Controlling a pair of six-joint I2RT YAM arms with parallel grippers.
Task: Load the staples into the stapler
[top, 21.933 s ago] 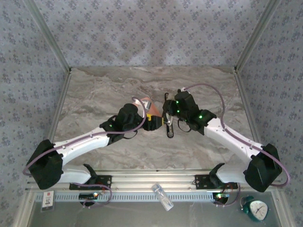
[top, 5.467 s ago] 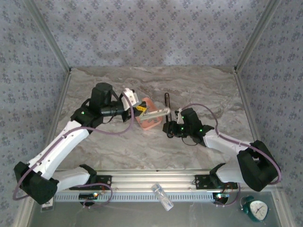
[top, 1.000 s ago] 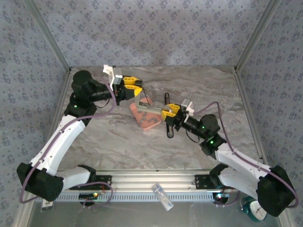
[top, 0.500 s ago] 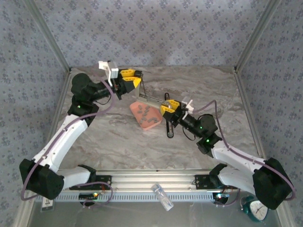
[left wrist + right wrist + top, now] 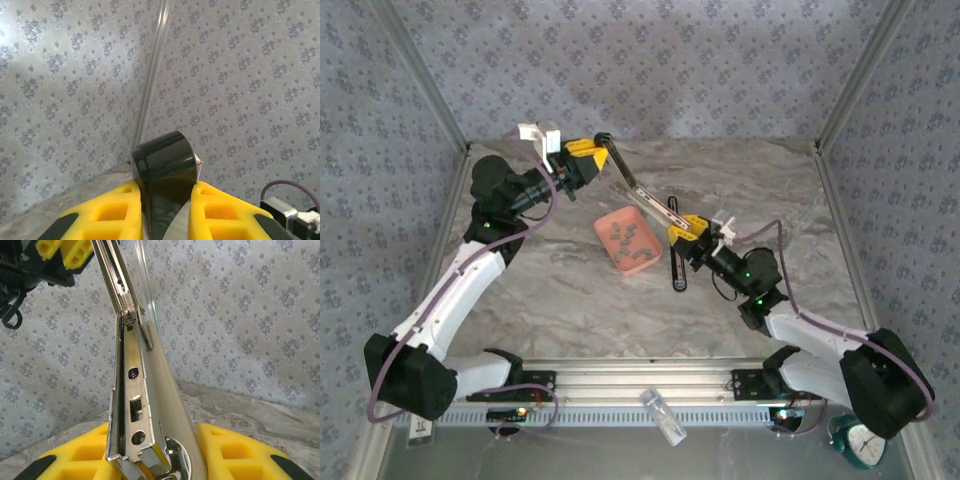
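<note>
A: Where's the stapler [image 5: 647, 197]?
B: Swung open and up off the table [image 5: 550, 290], slanting between the two arms. The left gripper [image 5: 588, 158] is clamped on its black end, and the right gripper [image 5: 685, 230] is clamped on the metal rail.
A: And the staples [image 5: 628, 238]?
B: Loose in the orange tray [image 5: 613, 216] on the table, near the right gripper. Neither claw touches them.

No legible text or numbers
</note>
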